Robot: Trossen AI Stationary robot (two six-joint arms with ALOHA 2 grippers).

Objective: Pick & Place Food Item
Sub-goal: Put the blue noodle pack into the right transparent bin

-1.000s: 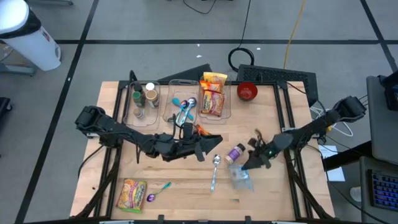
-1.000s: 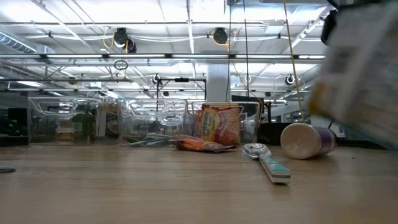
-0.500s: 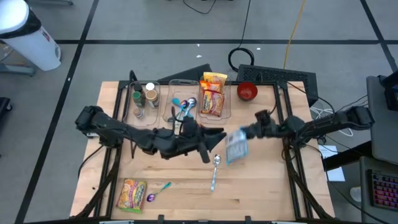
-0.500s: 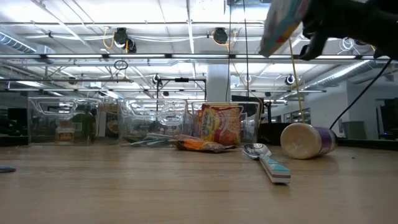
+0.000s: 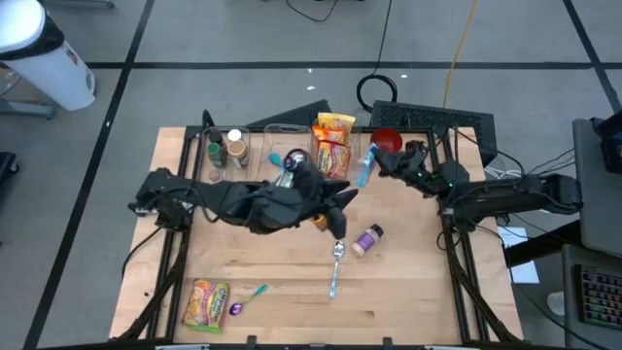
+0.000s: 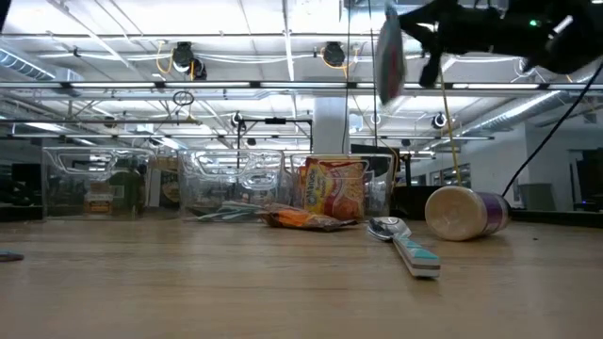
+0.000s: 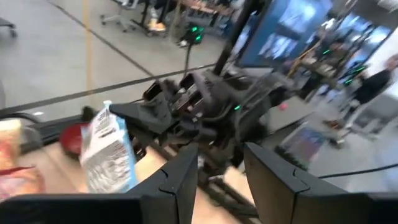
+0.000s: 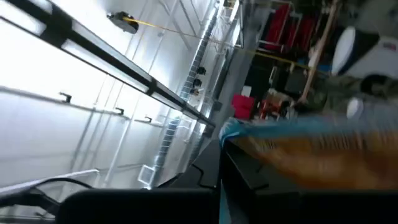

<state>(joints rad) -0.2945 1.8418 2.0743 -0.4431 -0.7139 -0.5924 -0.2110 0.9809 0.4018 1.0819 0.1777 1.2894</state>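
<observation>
My right gripper (image 5: 381,162) is shut on a blue-and-white food packet (image 5: 366,165), high over the table's far right, next to the bin of noodle packets (image 5: 333,146). In the low view the packet (image 6: 388,58) hangs edge-on well above the table. It fills the lower right of the right wrist view (image 8: 311,149) as a blur. My left gripper (image 5: 335,211) is open and empty over the table's middle; its wrist view shows its two fingers apart (image 7: 217,180), facing the packet (image 7: 109,149). My right gripper pinches the packet's upper part (image 6: 399,36) between its two fingers, coming about level from the table's right. The packet hangs upright below the hold, lifted clear of the table and of the bins.
Clear bins stand along the far edge: jars (image 5: 224,151), utensils (image 5: 285,160) and noodle packets. A red bowl (image 5: 387,143) sits at the far right. A purple jar (image 5: 367,238) lies on its side beside a spoon (image 5: 335,262). A noodle packet (image 5: 209,301) lies at the near left.
My right gripper has carried the packet, already in the air, up from over the table's near right and toward the far edge, to beside the noodle bin. The packet has turned from being held tilted to hanging edge-on. My left gripper has shifted slightly toward the far edge.
</observation>
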